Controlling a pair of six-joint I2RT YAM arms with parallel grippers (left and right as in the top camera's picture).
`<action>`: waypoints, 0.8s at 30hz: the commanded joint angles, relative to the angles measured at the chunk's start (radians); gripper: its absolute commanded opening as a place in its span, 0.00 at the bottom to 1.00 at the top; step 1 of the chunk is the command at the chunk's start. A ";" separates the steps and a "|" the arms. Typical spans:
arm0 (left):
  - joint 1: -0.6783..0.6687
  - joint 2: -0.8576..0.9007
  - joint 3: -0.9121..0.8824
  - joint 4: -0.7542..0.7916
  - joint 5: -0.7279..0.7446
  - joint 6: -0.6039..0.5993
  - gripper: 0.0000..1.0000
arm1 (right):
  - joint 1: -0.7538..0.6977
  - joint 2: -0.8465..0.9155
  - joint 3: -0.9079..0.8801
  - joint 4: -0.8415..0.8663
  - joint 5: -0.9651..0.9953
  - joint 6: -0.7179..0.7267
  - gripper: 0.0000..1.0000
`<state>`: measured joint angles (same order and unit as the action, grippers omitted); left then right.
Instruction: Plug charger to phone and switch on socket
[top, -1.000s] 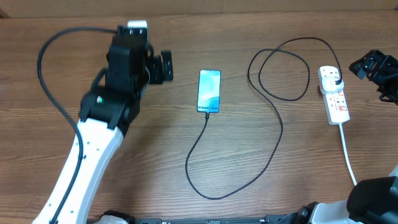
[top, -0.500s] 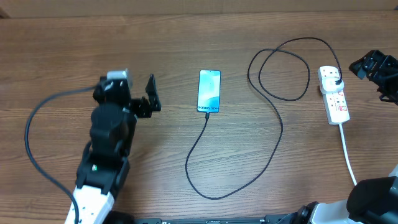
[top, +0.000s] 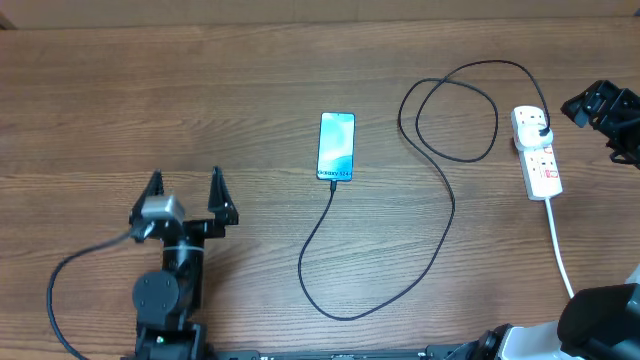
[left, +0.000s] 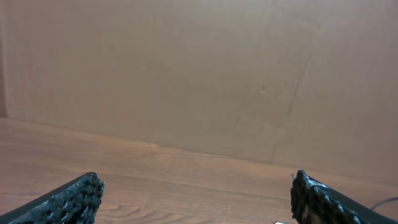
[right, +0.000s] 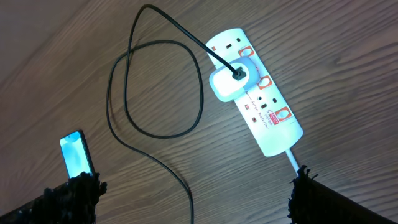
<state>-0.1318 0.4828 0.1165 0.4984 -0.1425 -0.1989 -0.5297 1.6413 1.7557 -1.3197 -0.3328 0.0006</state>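
Note:
The phone (top: 337, 146) lies face up mid-table, screen lit blue. The charger (top: 443, 205), a thin black cable, meets the phone's near short edge, loops across the table and ends in a white plug (right: 227, 84) seated in the socket (top: 537, 152), a white power strip with red marks. My left gripper (top: 186, 185) stands open near the front left, well away from the phone, nothing between its fingers. At the right edge my right gripper (top: 605, 118) hovers beside the socket, open and empty. In the right wrist view the socket (right: 256, 93) and the phone (right: 77, 155) lie beyond the open gripper (right: 194, 194).
The socket's white cord (top: 559, 245) runs toward the front right edge. A cardboard wall (left: 199, 74) stands behind the table in the left wrist view, where my left gripper (left: 196, 198) frames bare wood. My left arm's black cable (top: 70, 275) curls at the front left.
My left arm has drawn back from the far left of the table toward the front edge, gripper still open. The right arm, phone, charger and socket have not moved.

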 joint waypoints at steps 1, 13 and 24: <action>0.020 -0.063 -0.050 0.009 0.013 0.012 1.00 | 0.001 -0.008 0.025 0.005 0.003 0.000 1.00; 0.103 -0.280 -0.112 -0.252 0.018 0.011 1.00 | 0.001 -0.008 0.025 0.005 0.003 0.000 1.00; 0.200 -0.450 -0.112 -0.540 0.099 0.080 1.00 | 0.001 -0.008 0.025 0.005 0.003 0.000 1.00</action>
<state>0.0429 0.0856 0.0086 -0.0021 -0.1047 -0.1902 -0.5293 1.6413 1.7557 -1.3197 -0.3336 0.0002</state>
